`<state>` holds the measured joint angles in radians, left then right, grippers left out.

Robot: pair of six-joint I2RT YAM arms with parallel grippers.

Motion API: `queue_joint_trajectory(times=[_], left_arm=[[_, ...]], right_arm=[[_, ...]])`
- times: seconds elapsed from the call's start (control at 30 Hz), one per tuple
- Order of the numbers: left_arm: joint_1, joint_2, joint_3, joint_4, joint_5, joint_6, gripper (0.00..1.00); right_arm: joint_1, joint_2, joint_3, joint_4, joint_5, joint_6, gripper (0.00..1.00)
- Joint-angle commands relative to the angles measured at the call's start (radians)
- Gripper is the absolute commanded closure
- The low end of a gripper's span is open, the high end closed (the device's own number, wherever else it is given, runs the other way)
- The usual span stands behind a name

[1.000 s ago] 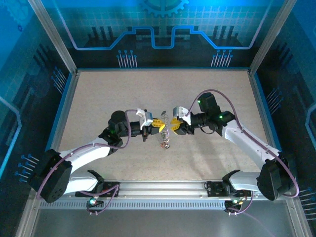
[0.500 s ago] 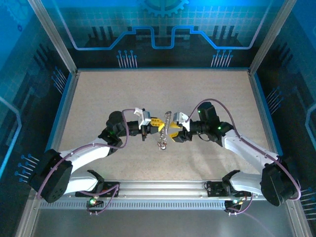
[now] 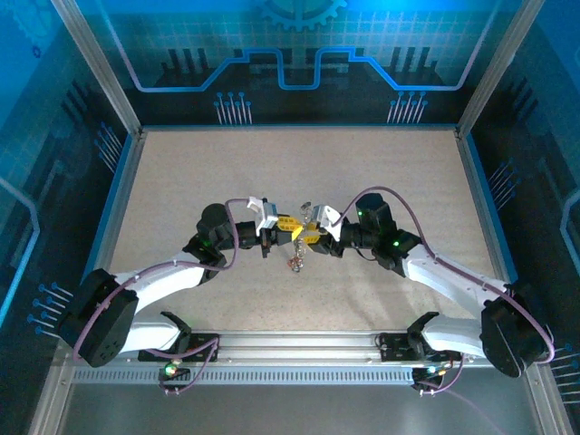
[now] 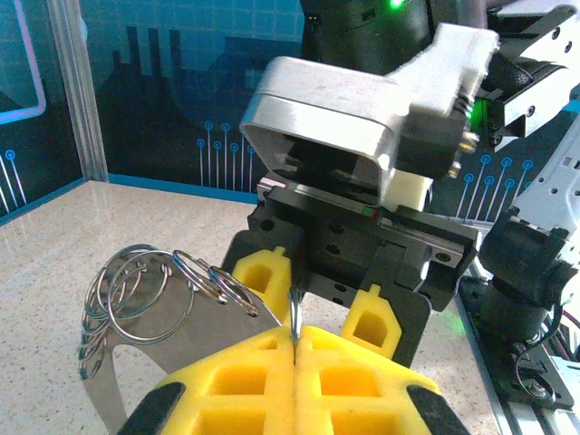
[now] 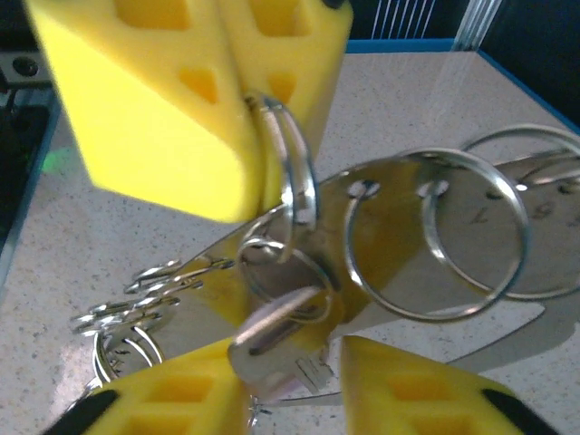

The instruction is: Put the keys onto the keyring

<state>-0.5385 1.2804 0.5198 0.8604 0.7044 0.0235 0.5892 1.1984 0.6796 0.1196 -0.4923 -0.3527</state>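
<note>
In the left wrist view, the left gripper (image 4: 294, 337) has its 2 yellow jaws pressed together at 6 o'clock. They pinch the thin edge of the keyring (image 4: 294, 313), which stands up from the seam toward 12 o'clock. Just beyond, the right gripper (image 4: 317, 292) faces it with its 2 jaws a narrow gap apart, 1 on each side of the ring. At 8 o'clock a flat metal plate (image 4: 199, 335) carries several small split rings (image 4: 136, 294).

In the right wrist view, the right jaws sit at 6 o'clock with 1 silvery key (image 5: 276, 331) lying in the gap between them. I cannot tell whether the pads press it. The key's head meets the keyring at the picture's centre, and the ring runs up toward 11 o'clock into the closed left jaws.

From above, both grippers meet over the middle of the table (image 3: 181, 181), with a small metal bunch (image 3: 296, 263) hanging at 6 o'clock from them.
</note>
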Motion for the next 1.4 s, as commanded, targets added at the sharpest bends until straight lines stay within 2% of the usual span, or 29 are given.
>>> queue_joint_trajectory(times=[0.0,0.03,0.2,0.4,0.63,0.87,0.93,1.17,1.37], left_arm=[[0.008,0.006,0.011,0.066,0.010,-0.016,1.00],[0.008,0.008,0.011,0.066,0.010,-0.014,1.00],[0.008,0.004,0.009,0.066,0.001,-0.017,1.00],[0.010,-0.003,-0.007,0.072,-0.017,-0.022,1.00],[0.011,-0.002,-0.017,0.071,0.017,-0.017,1.00],[0.011,0.002,-0.019,0.018,0.021,0.016,1.00],[0.011,0.004,-0.021,0.001,0.018,0.035,1.00],[0.011,0.001,0.007,-0.127,-0.016,0.101,1.00],[0.010,-0.001,0.017,-0.180,-0.055,0.115,1.00]], right_arm=[[0.004,-0.024,-0.008,-0.021,0.013,-0.067,0.78],[0.004,-0.027,-0.010,-0.018,0.019,-0.072,0.81],[0.004,-0.067,-0.028,-0.009,0.045,-0.104,0.85],[0.004,-0.128,-0.048,-0.032,0.056,-0.142,0.93],[-0.001,-0.127,0.043,-0.186,0.067,-0.192,1.00],[0.003,-0.088,0.176,-0.374,0.131,-0.300,1.00],[0.014,-0.071,0.229,-0.442,0.174,-0.354,1.00],[0.109,0.017,0.405,-0.632,0.451,-0.530,1.00],[0.185,0.073,0.490,-0.664,0.628,-0.691,1.00]])
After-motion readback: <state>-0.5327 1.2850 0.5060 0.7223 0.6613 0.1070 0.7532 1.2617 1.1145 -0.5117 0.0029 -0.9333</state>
